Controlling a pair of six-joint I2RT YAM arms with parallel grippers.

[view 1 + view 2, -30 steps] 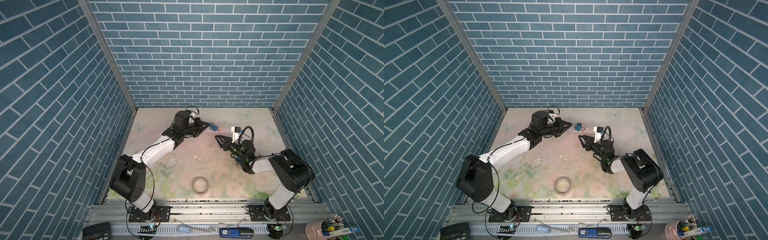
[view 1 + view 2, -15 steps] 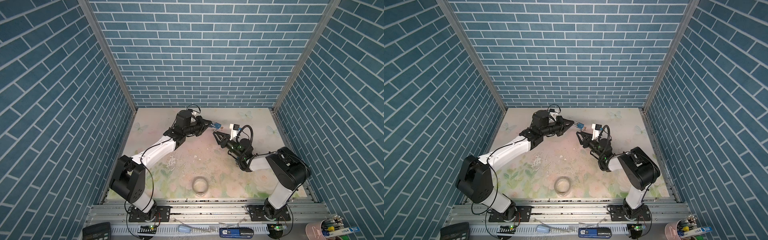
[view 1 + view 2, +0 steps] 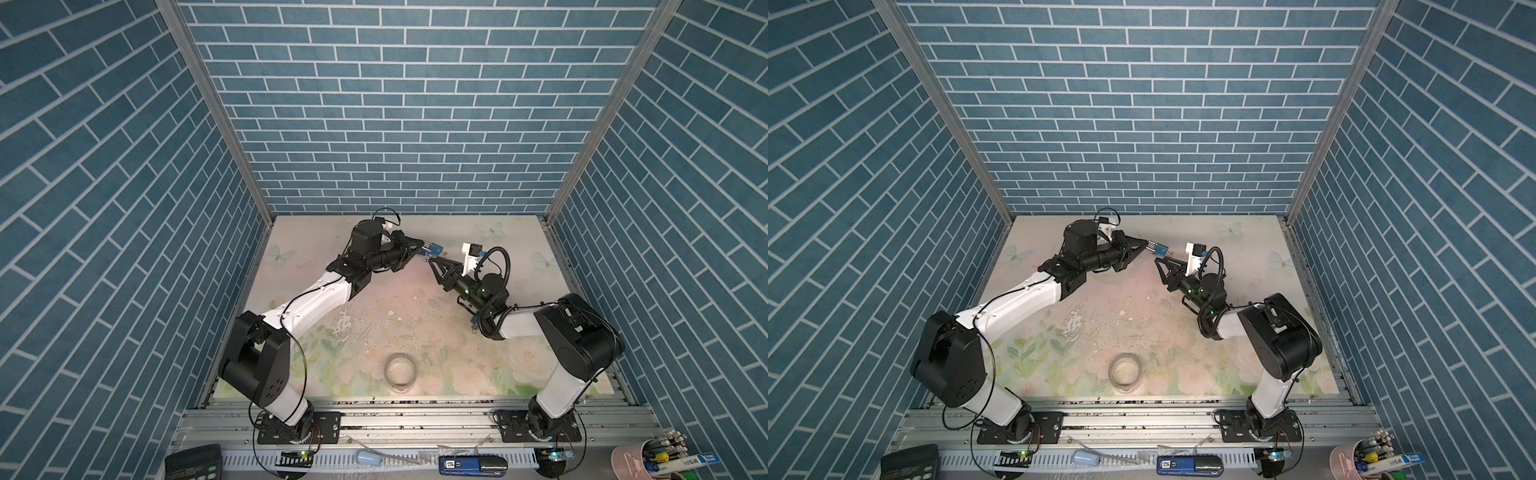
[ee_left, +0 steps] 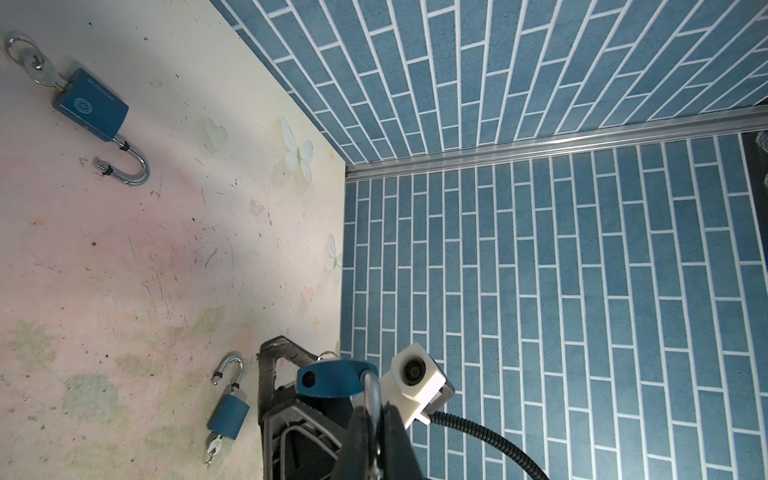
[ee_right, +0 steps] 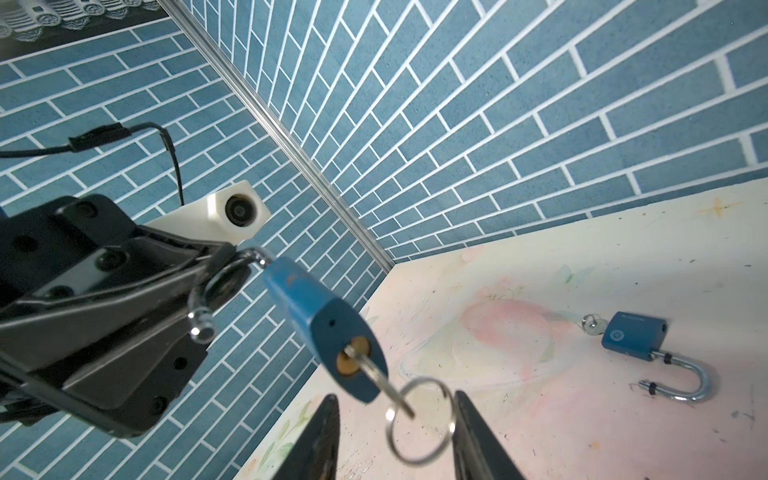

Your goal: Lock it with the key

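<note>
— Blue brick walls (image 3: 395, 104) are closing in a flowered mat (image 3: 374, 307). What is happening above it?

— The left pincer (image 3: 420, 248) is clamping shut on the padlock (image 5: 316, 320) and holding the blue body out in the air, just past its fingertips. The right pincer (image 5: 395, 419) is facing it with its jaws standing partly open. Two spare padlocks (image 4: 89, 104) are lying on the mat, apart from both pincers.

— Where exactly is the left one gripping?

— On the shackle (image 5: 200, 330), which is hanging swung open.

— Is the right one holding anything?

— Nothing that I can see. The key (image 5: 374, 376) is sticking out of the lock's underside, between those open jaws, and seems to be touching neither.

— Which step, then?

— I'm judging it as the approach to grasp the key, since locking isn't done.

— And next?

— Probably closing squarely on the key's head, then seating the shackle and turning.
</note>
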